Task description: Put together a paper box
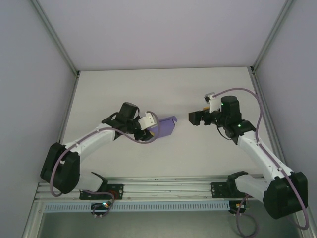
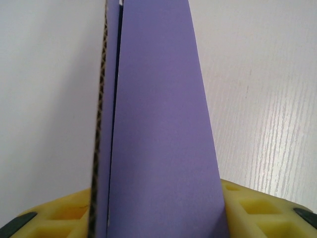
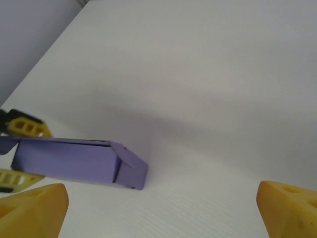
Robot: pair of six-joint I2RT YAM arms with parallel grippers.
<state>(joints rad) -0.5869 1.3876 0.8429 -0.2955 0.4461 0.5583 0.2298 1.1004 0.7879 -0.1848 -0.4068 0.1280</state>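
Left gripper (image 1: 152, 128): jaws partly closed, clamped on one end of the paper box (image 1: 166, 126). From its wrist camera the yellow fingers (image 2: 257, 210) sit on either side of the card, and the paper box (image 2: 163, 129) runs straight out from between them.

Paper box: matte purple, folded into a long flat form. It is held out over the white table (image 1: 163, 84), and its free end points at the right gripper (image 1: 190, 118). Along one edge, two purple panels stand slightly apart with a dark zigzag strip (image 2: 101, 124) showing beside them. The free end shows a folded flap, seen from the right wrist on the paper box (image 3: 74, 161). I cannot tell whether that end touches the table top.

Right gripper (image 3: 161, 213): jaws spread wide and holding nothing. Its yellow fingertips (image 3: 32, 210) are higher than the paper box's free end and face it, near but clearly apart. From this side the left gripper's fingers (image 3: 25, 127) bracket the paper box's other end.
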